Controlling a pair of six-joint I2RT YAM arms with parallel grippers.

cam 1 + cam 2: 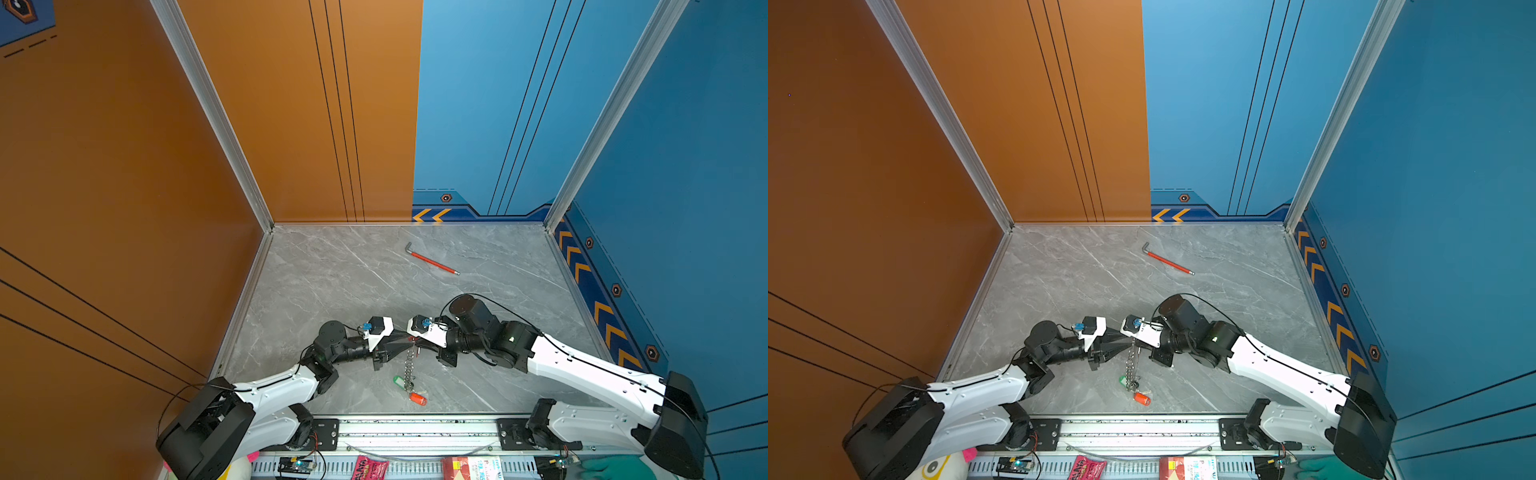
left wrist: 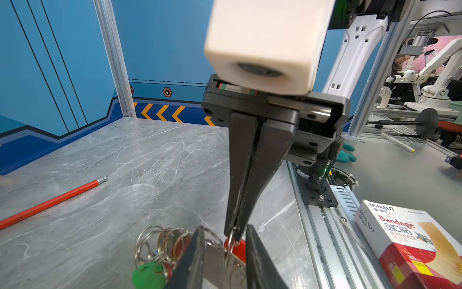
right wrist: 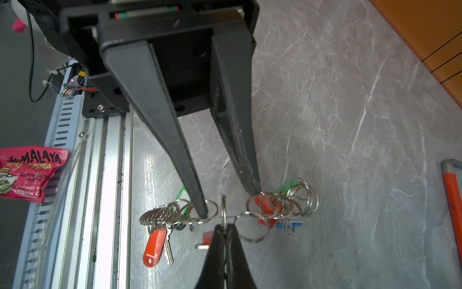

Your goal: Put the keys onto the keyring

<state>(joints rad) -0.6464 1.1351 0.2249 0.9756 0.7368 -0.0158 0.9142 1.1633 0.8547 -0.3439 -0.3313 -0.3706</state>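
At lower centre in both top views, pinching one thin silver ring of the keyring point(image 1: 409, 365) between the tapered black fingers of the right gripper point(image 2: 235, 231), pressed fully together. Trailing down as linked wire loops toward the grey veined counter point(image 1: 332, 270). Holding the wedge fingers of the left gripper point(image 3: 229, 202) apart, one tip through a loop, gripping nothing. Carrying keys point(image 3: 168, 247) with glossy oblong orange, green, blue tags.

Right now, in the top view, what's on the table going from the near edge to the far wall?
orange tag → green tag → left gripper and right gripper, tip to tip at the same depth → wrench
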